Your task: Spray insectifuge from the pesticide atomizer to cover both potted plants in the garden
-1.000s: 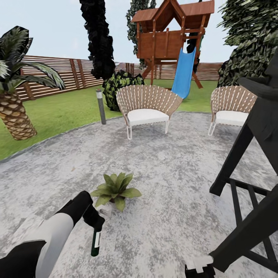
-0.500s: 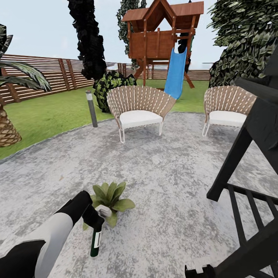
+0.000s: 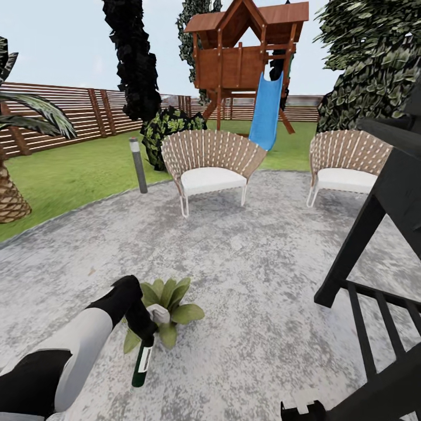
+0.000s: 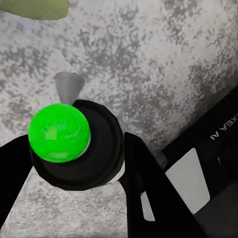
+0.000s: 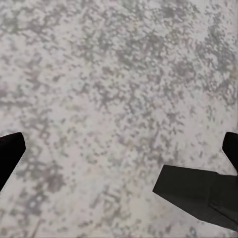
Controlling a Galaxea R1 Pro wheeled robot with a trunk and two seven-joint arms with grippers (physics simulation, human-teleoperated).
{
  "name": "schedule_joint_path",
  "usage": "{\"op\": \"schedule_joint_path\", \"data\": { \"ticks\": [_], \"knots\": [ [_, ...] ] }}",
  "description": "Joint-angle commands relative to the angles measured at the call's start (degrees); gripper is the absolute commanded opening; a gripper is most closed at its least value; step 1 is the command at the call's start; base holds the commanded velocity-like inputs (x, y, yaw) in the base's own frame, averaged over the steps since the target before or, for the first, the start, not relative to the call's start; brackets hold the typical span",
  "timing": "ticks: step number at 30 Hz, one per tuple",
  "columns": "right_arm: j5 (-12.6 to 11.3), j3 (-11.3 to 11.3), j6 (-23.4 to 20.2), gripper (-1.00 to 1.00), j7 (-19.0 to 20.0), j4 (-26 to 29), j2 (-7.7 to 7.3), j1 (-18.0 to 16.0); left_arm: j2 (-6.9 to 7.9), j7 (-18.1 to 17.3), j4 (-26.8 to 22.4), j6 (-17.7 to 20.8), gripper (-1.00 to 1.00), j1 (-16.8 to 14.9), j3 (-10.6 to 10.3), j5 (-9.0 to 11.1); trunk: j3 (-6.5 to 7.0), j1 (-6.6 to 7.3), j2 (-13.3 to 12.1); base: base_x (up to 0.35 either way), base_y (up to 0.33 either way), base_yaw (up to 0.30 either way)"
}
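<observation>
Your left arm reaches forward and down, its tool (image 3: 143, 327) clamped around the neck of the atomizer (image 3: 141, 363), which hangs below it. Your right tool (image 5: 119, 153) seems spread wide, though only its dark fingertips (image 5: 10, 151) show.

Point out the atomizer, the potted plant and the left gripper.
atomizer (image 3: 141, 363): head view, on its dark green body.
potted plant (image 3: 175, 293): head view, on an upright leaf.
left gripper (image 4: 79, 163): left wrist view, between its fingertips, at the atomizer's black collar.

- left arm (image 3: 76, 351): grey-white middle shell, black sleeve sections either side;
- left hand (image 3: 143, 327): matt black, broad flat fingers (image 4: 153, 193);
- right hand's fingers (image 5: 10, 153): black.
</observation>
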State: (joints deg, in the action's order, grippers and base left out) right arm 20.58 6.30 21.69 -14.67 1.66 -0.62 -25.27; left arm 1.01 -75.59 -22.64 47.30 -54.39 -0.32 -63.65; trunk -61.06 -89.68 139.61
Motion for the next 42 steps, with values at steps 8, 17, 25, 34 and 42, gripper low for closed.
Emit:
{"op": "schedule_joint_path", "data": {
  "ticks": [8, 17, 25, 34, 42],
  "knots": [
    [0.6, 0.5, 0.2, 1.00, -0.2, -0.1, 0.00, 0.0, -0.10, -0.7, -1.3, 1.0, -1.00, 0.5, -0.2, -0.5, -0.05, -0.02, 0.0, 0.298, 0.000, 0.000],
    [0.6, 0.5, 0.2, 1.00, -0.2, -0.1, 0.09, 0.0, 0.67, -0.3, -1.2, 0.8, -1.00, 1.1, -0.3, -0.6, -0.05, -0.02, 0.0, 0.031, 0.000, 0.000],
    [0.6, 0.5, 0.2, 1.00, -0.3, -0.1, 0.09, 0.0, 3.78, -0.3, -1.1, 0.2, -1.00, 2.8, -0.1, -0.5, -0.05, -0.02, 0.0, 0.000, 0.000, -0.117],
    [0.5, 0.5, 0.2, 1.00, -0.3, -0.1, -0.01, 0.0, 3.11, -0.2, -1.2, 0.3, -1.00, 2.9, -0.2, -0.5, -0.05, -0.02, 0.0, 0.137, 0.057, -0.002],
    [0.6, 0.5, 0.2, 1.00, -0.3, -0.1, -0.06, 0.0, 3.56, 1.5, -1.2, 0.1, -1.00, 6.4, -0.4, -0.6, -0.05, -0.02, 0.0, 0.006, 0.002, 0.000]
  ]
}}
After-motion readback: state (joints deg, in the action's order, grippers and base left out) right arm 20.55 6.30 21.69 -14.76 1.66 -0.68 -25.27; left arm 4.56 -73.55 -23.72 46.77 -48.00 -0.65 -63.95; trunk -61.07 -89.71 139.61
